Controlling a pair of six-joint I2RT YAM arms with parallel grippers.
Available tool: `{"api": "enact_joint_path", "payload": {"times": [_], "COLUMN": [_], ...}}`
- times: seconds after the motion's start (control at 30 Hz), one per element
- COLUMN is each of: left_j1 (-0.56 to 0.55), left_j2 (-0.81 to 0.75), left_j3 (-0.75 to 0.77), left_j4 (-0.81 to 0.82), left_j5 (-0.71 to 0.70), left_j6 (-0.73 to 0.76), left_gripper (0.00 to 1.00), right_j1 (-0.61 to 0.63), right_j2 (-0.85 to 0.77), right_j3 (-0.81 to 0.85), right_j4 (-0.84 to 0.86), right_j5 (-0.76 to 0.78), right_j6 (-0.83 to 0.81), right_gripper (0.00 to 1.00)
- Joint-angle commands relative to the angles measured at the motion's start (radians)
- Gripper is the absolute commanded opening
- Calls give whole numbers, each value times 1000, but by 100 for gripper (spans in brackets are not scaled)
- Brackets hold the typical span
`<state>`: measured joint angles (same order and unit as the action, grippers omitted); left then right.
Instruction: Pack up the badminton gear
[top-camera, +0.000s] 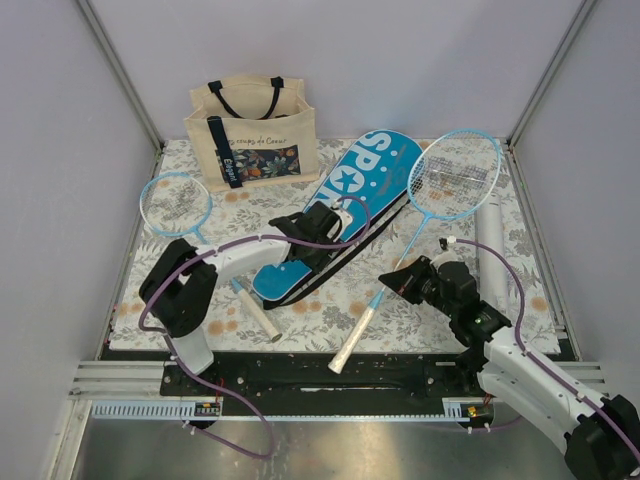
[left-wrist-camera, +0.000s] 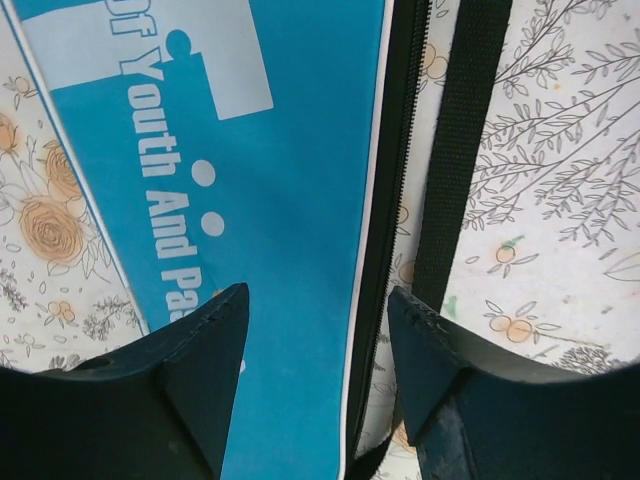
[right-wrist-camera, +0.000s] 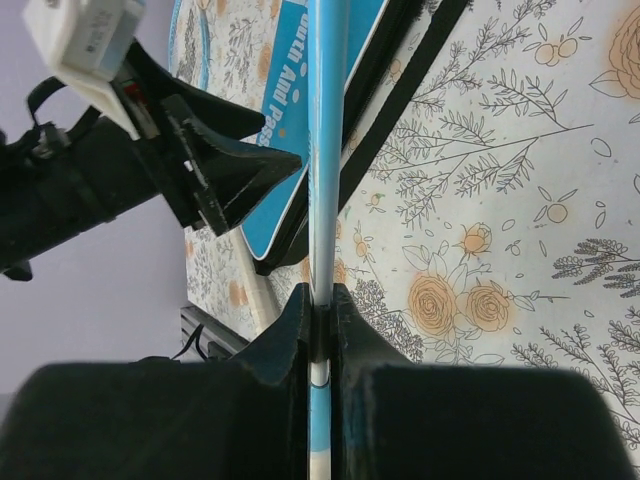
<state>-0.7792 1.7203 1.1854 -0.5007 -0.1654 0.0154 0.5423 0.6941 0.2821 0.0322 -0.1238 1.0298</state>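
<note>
Left tool (left-wrist-camera: 318, 295): released, its jaws standing apart and closed on nothing.
Case (left-wrist-camera: 290, 200): straight below the left tool, lying flat on the tabletop (top-camera: 310, 320). Its white-piped edge and black zipper (left-wrist-camera: 392, 170) run through the gap between the jaws, with the blue lettered face under one jaw and a black strap (left-wrist-camera: 460, 150) under the other. Whether the jaw tips touch the case cannot be told.
Right tool (right-wrist-camera: 320, 300): clenched on the thin light-blue shaft of a racket.
Racket (top-camera: 410, 248): the shaft passes straight between the right tool's jaws. The oval head lies out ahead of the tips, and the white handle trails behind the tool toward the arm bases.
Other racket (top-camera: 175, 203): off to the left tool's outer side. Its head is well apart from the tool, and its white handle lies on the tabletop near the left arm's base.
Tube (top-camera: 490, 250): lying flat, just beside the right tool on its outer side.
Tote (top-camera: 255, 135): upright, well ahead of the left tool, at the far end of the tabletop.
Tools together: seen from the right wrist, the left tool sits near the held shaft, on its inner side.
</note>
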Motion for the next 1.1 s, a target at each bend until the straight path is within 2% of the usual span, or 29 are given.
{"api": "enact_joint_path", "payload": {"times": [0.0,0.43,0.53,0.7,0.73,1.07], "left_j1": [6,6,5,8,8,61], "left_j2": [22,107,120,111,101,-37], "left_j3": [48,20,25,28,28,-4], "left_j4": [82,114,113,110,111,157], "left_j5": [9,46,63,110,121,279], "left_j6": [72,63,63,26,11,-248], "left_gripper": [61,51,37,3,0,0], "right_j1": [4,5,5,5,5,5], "right_j2": [-38,-61,-62,-64,-61,48], "right_j3": [39,34,29,23,22,52], "right_j4": [15,6,3,-11,-15,-103], "right_j5": [-5,-4,0,3,3,-51], "right_j6": [-36,-36,-34,-30,-30,21], "right_gripper": [0,0,0,0,0,0]}}
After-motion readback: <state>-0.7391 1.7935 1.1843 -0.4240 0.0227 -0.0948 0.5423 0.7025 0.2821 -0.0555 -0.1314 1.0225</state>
